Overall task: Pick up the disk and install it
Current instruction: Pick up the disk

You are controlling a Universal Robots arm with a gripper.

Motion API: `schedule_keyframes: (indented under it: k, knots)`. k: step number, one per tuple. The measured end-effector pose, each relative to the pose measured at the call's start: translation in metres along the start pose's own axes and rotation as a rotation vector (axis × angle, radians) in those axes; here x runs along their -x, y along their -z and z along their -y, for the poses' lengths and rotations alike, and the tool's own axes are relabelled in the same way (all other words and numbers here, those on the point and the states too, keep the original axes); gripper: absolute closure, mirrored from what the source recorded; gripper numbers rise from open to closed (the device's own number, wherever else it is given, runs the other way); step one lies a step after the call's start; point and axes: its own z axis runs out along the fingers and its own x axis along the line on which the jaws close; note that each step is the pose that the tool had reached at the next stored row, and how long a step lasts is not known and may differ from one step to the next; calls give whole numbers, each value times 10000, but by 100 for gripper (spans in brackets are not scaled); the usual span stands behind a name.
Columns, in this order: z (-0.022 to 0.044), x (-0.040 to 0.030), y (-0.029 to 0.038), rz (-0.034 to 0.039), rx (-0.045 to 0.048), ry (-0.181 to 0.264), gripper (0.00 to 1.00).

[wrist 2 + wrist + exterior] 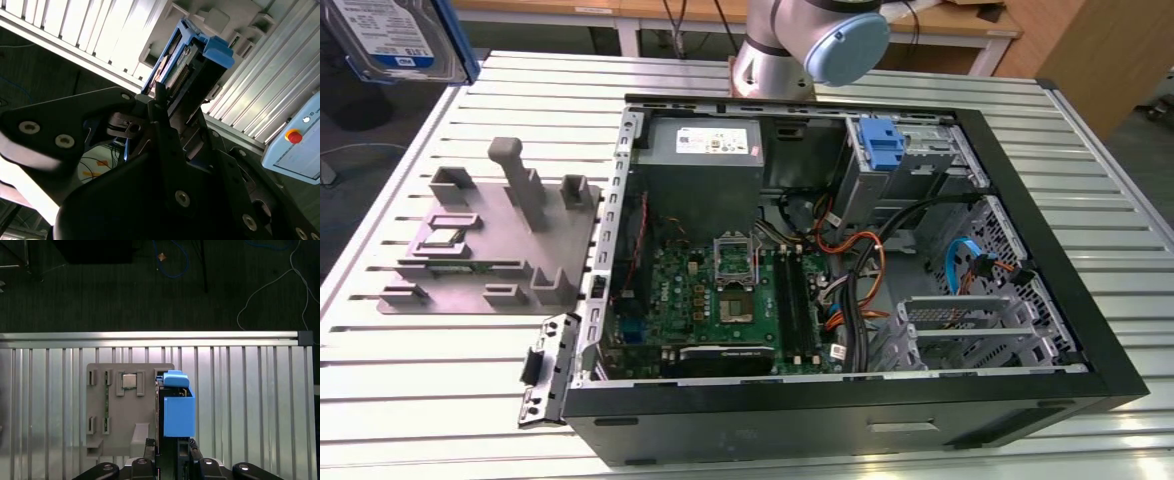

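- Hanging at the exterior view's far left: silver rectangular hard disk in a blue plastic carrier.
- Black two-fingered claw: clamped on the disk's end, the rest projecting beyond its fingertips.
- Grey moulded fixture plate: on the slatted metal table.
- Open black computer case: rightmost.

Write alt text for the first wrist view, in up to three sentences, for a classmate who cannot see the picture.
The pincer grips the disk, seen edge-on in its blue carrier. Behind it, a grey fixture plate lies on a slatted metal table. Beyond the table's far edge is a dark floor.
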Motion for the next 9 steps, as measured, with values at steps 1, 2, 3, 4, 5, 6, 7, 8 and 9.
schedule_keyframes:
  k: [1,2,3,4,5,6,7,8,9]
  knots:
    - [0,0,0,0,0,0,65]
    - [0,0,0,0,0,0,65]
    - [0,0,1,0,0,0,65]
    - [0,0,1,0,0,0,65]
    - [0,0,1,0,0,0,65]
    - [0,0,2,0,0,0,65]
    - [0,0,6,-1,2,0,65]
    - [0,0,6,0,1,0,65]
    - [1,-6,6,0,0,1,65]
